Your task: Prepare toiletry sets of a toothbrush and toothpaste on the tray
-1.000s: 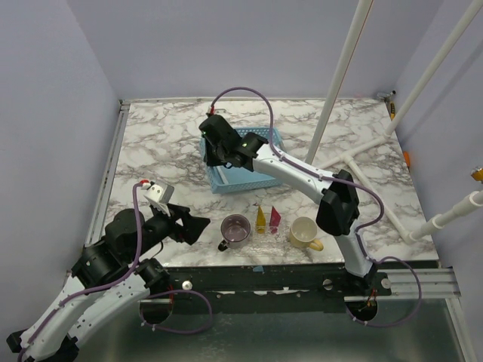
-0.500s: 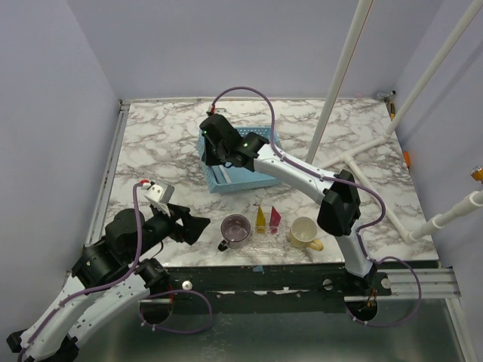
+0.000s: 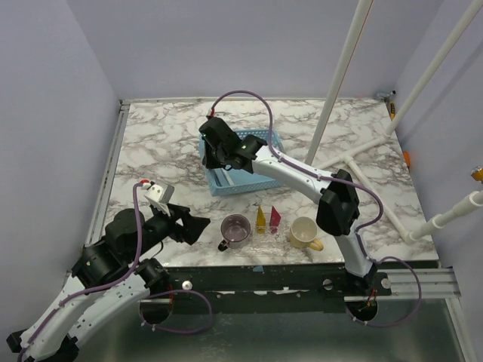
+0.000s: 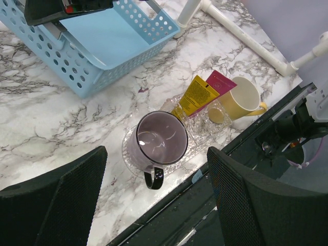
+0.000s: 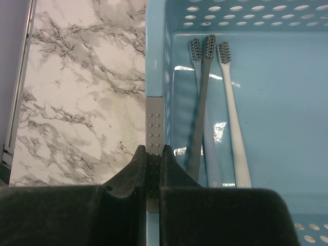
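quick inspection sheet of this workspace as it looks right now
surface: marbled table, no spills seen
job's things: yellow tube and pink tube on the clear tray; three toothbrushes lying in the blue basket
clutter: purple mug and cream mug flanking the tubes
grippers: right gripper shut on the basket's wall; left gripper open, holding nothing
cables: purple cables loop off both arms
surroundings: white pipes on the right, lilac walls
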Controlling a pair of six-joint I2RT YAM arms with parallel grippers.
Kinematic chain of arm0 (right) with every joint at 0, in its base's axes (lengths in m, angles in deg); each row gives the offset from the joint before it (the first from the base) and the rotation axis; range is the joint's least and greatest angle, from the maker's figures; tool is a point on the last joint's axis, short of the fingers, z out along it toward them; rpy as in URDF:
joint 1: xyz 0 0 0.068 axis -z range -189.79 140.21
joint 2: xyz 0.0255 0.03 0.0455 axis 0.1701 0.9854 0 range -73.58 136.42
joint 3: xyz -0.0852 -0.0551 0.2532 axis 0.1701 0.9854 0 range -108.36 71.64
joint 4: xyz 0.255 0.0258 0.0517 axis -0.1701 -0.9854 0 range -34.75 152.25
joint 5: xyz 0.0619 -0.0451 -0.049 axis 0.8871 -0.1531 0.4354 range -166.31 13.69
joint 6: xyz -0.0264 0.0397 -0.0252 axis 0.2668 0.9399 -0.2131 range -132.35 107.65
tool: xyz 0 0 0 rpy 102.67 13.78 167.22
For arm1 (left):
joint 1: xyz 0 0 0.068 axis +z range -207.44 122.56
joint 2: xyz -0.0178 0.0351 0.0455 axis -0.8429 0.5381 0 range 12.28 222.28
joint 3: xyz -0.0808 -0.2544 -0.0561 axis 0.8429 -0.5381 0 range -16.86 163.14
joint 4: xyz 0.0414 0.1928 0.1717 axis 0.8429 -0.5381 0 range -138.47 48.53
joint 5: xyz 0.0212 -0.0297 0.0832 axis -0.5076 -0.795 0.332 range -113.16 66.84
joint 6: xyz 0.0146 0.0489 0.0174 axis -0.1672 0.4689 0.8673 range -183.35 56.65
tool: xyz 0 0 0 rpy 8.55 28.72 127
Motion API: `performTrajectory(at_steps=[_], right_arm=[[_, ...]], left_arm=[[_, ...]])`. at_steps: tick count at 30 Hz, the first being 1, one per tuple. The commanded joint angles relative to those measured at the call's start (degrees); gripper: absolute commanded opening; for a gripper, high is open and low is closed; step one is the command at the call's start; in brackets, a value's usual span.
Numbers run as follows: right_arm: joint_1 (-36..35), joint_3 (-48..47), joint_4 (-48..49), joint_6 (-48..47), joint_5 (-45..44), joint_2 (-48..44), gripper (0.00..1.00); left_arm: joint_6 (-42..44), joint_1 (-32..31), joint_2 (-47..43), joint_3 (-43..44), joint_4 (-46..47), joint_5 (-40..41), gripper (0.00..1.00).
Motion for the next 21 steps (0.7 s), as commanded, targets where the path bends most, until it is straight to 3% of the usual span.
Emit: performTrajectory(at_steps=[1, 15, 21], right_arm=[[0.2, 0.69, 1.52, 0.31, 0.15, 2.05, 0.0], [0.19, 4.71, 3.64, 0.35, -1.5, 4.95, 0.07], [0.2, 6.52, 4.6, 0.54, -1.26, 5.03, 0.18]], left_arm=[[-0.22, 0.39, 0.45, -0.27, -0.06, 0.15, 0.79], [-0.13, 0.48, 0.45, -0.27, -0.07, -0.07, 0.79], [-0.05, 0.56, 0.56, -0.27, 0.0, -0.3, 0.79]])
